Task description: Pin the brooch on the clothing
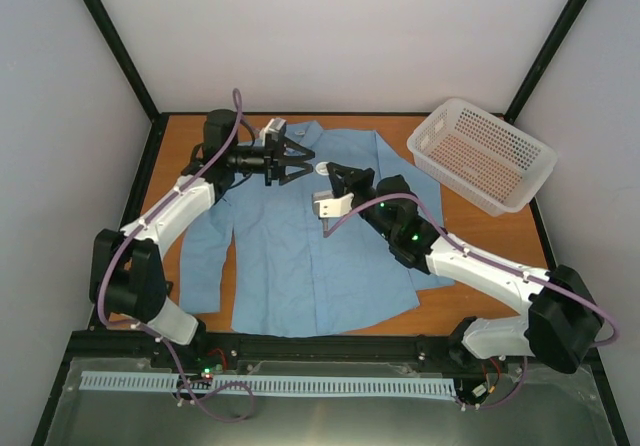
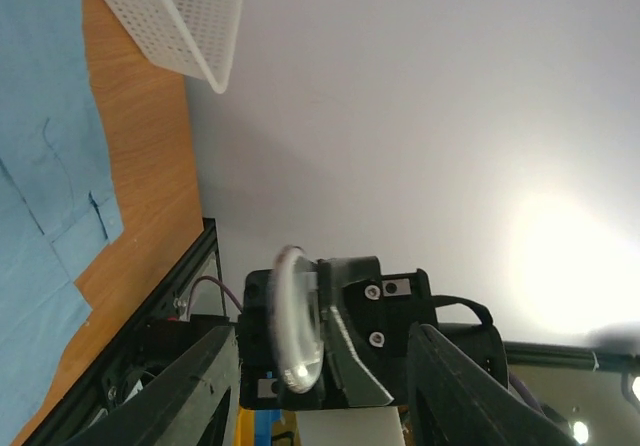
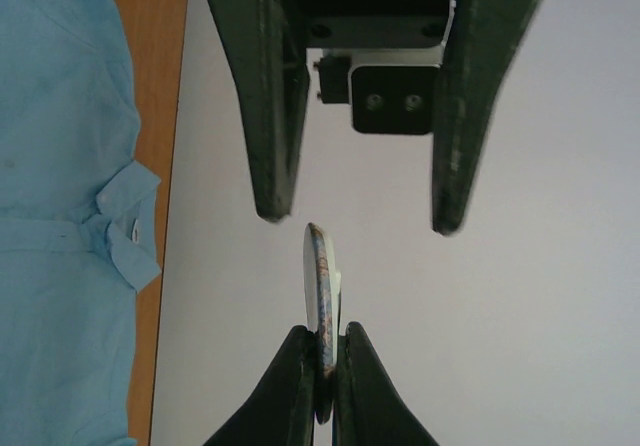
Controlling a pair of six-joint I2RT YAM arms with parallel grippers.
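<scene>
Right gripper (image 3: pixel 327 344) clenched on brooch (image 3: pixel 320 266) rim, above shirt (image 1: pixel 290 256). Left gripper (image 1: pixel 308 166), at its nine o'clock, fingers spread. Advise closing squarely across both faces.

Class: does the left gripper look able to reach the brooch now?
Probably yes: the left gripper is open, facing the brooch that the right gripper pinches by one edge; nothing between.
</scene>
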